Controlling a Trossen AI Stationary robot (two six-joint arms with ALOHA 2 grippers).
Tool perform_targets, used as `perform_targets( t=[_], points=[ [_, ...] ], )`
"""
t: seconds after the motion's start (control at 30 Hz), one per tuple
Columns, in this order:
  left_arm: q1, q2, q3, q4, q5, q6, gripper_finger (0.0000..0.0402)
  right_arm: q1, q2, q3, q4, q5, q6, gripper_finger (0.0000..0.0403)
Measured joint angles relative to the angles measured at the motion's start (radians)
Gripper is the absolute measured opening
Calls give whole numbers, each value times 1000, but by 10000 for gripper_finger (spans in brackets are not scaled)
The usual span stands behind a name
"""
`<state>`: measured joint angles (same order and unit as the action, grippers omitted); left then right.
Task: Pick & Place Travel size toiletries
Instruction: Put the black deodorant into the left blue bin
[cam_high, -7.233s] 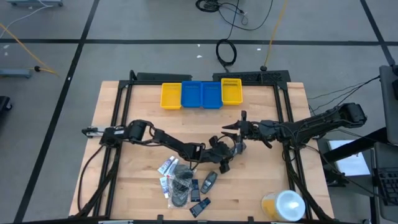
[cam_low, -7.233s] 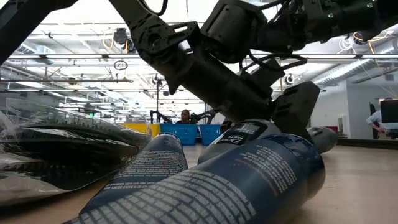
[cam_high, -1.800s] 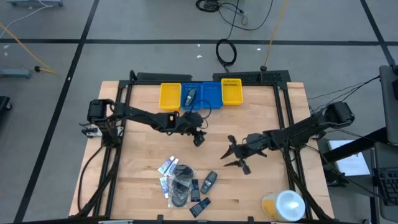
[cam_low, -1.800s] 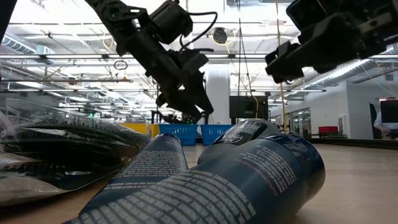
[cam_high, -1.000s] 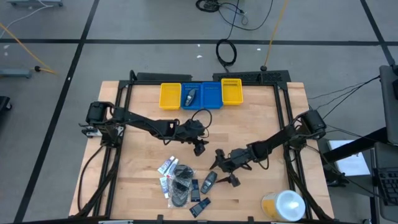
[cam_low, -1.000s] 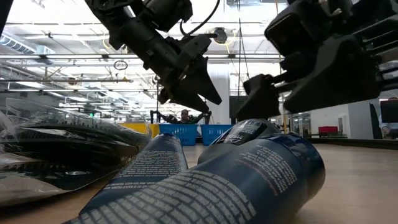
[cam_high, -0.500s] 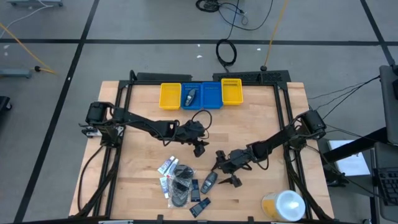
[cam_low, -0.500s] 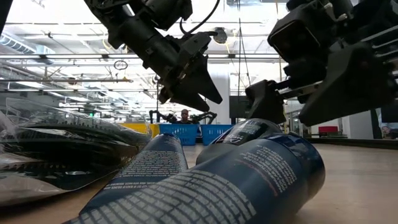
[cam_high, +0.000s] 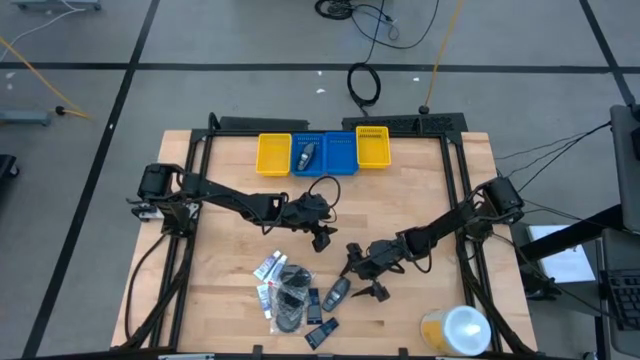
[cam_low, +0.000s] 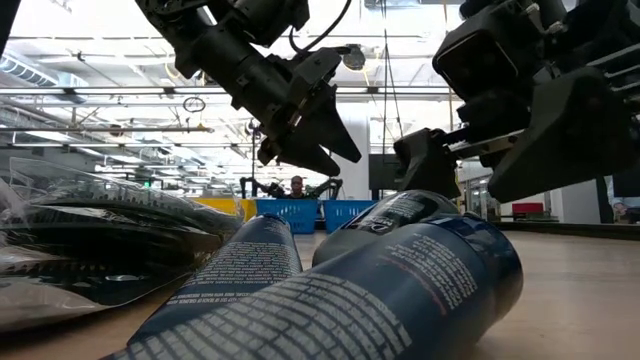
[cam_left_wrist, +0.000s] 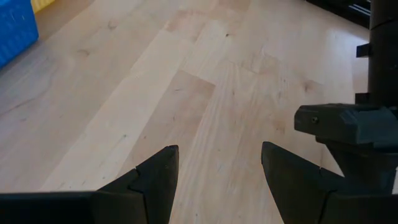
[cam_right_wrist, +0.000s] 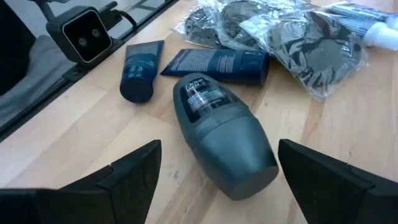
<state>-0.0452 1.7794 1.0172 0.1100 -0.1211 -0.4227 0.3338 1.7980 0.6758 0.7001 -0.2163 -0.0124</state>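
The toiletries lie in a pile near the table's front: white-and-blue tubes (cam_high: 268, 268), black packets in clear bags (cam_high: 289, 298), dark blue tubes (cam_high: 320, 330) and a dark grey bottle (cam_high: 338, 291) lying on its side. Another dark grey bottle (cam_high: 305, 155) lies in a blue bin. My right gripper (cam_high: 362, 274) is open just right of the pile; in the right wrist view its fingers (cam_right_wrist: 134, 168) stand on either side of the grey bottle (cam_right_wrist: 217, 134) without touching it. My left gripper (cam_high: 322, 240) is open and empty above bare wood (cam_left_wrist: 211, 112), beyond the pile.
A row of yellow and blue bins (cam_high: 325, 152) stands at the far edge. A large yellow container with a white lid (cam_high: 455, 328) stands at the front right. The two grippers are close together in the low view, the left (cam_low: 310, 130) and the right (cam_low: 480, 165).
My right gripper has come well down toward the dark grey bottle and opened. My left gripper has risen and moved aside. A dark grey bottle now lies in a blue bin; the other toiletries lie as before.
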Motion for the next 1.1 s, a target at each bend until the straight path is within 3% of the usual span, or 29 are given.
perform_targets(
  t=[1.1],
  points=[
    [-2,0,0,-2,0,9,230,0,165,138,30,-75,-2,313]
  ],
)
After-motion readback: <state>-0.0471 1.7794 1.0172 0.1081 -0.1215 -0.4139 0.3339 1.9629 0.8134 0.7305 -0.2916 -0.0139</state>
